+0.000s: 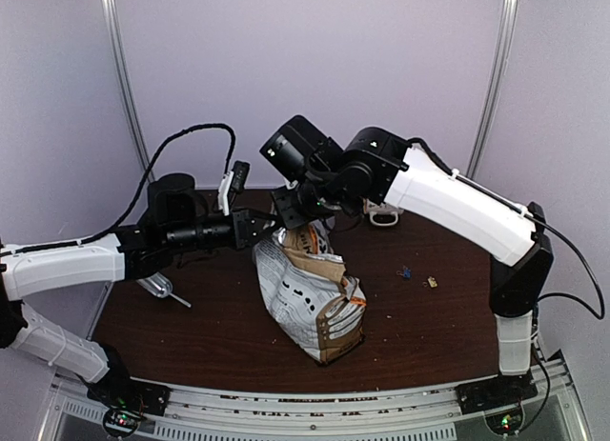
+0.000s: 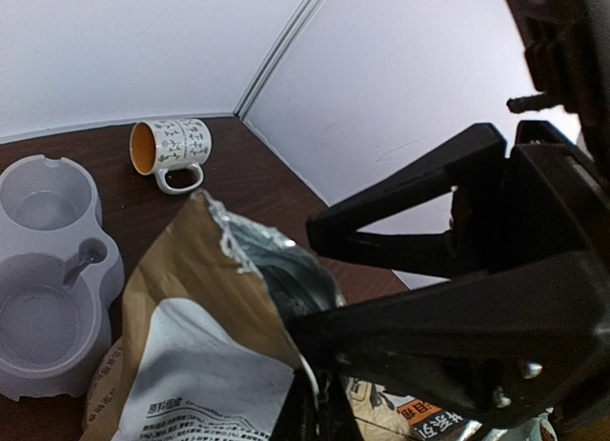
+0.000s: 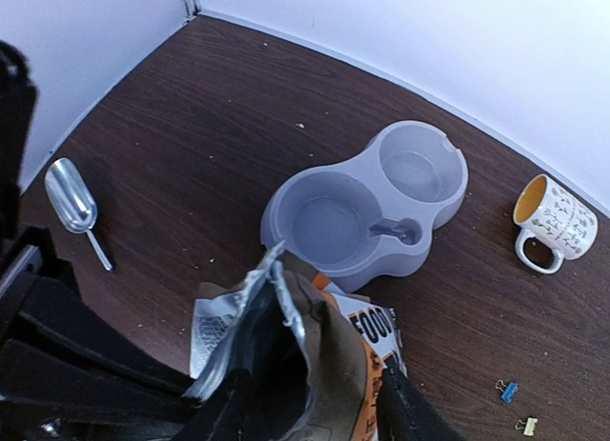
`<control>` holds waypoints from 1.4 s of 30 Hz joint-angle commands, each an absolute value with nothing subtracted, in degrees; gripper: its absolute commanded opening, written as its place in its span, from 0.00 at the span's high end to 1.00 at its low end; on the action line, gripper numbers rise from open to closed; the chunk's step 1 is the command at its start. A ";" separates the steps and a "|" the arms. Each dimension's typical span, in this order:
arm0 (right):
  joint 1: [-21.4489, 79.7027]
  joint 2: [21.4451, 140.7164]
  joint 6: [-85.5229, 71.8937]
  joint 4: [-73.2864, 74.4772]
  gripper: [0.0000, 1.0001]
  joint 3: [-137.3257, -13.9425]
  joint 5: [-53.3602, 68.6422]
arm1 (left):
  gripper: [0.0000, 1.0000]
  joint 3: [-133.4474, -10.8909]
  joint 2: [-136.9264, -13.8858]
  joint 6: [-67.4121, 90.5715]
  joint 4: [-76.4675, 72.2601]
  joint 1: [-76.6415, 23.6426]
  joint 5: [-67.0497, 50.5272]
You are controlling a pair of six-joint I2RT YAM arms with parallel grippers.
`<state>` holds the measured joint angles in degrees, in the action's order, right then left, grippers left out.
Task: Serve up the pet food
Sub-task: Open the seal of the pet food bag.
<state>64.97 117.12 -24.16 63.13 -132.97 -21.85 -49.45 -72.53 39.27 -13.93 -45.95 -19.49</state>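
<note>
The printed paper bag (image 1: 310, 293) stands upright mid-table with its torn, foil-lined mouth open. My left gripper (image 1: 265, 228) is shut on the bag's top rim, which is pinched between the fingers in the left wrist view (image 2: 319, 408). My right gripper (image 1: 297, 212) hovers over the mouth. In the right wrist view (image 3: 315, 417) its jaws are spread, one finger at the dark opening and one outside the bag wall (image 3: 334, 336). The inside is dark and no pet food shows. The grey double bowl (image 3: 367, 208) sits empty just behind the bag.
A white patterned mug (image 3: 553, 222) lies on its side at the back right. A metal scoop (image 3: 71, 198) lies left of the bag, also in the top view (image 1: 162, 289). Two small binder clips (image 1: 405, 271) lie to the right. Crumbs dot the brown table (image 1: 419, 336).
</note>
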 commanded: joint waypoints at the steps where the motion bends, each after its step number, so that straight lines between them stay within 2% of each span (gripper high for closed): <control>1: 65.06 119.28 -24.57 70.87 0.55 -135.61 -29.19 | 1.00 -56.56 -71.06 34.48 -27.47 -47.98 -20.44; 13: 63.78 115.42 -26.46 79.25 0.59 -132.01 -33.86 | 1.00 -58.13 -70.18 25.76 -22.20 -54.11 -4.82; 23: 63.19 114.32 -25.93 71.07 0.67 -127.38 -21.46 | 1.00 -59.47 -71.48 23.95 -20.48 -55.04 -5.52; 25: 63.13 113.32 -25.85 68.82 0.73 -126.03 -19.84 | 1.00 -59.42 -71.12 24.03 -20.03 -55.11 -5.05; 30: 62.73 110.05 -24.87 64.14 1.00 -124.50 -18.12 | 1.00 -61.12 -69.46 24.09 -15.13 -55.02 -3.47; 31: 62.44 109.33 -24.50 63.51 1.00 -124.55 -18.07 | 1.00 -62.04 -69.10 23.96 -12.67 -54.94 -3.25; 35: 60.29 105.46 -22.53 61.01 1.00 -124.34 -14.19 | 1.00 -67.39 -68.29 23.63 -0.95 -53.07 -5.62; 42: 56.95 99.98 -20.30 58.69 1.00 -122.62 -1.48 | 1.00 -75.91 -67.98 22.97 13.57 -45.65 -19.98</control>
<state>58.08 106.50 -22.17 62.59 -122.32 -7.31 -66.13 -72.93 25.36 17.02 -50.09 -11.57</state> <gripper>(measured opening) 0.010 0.020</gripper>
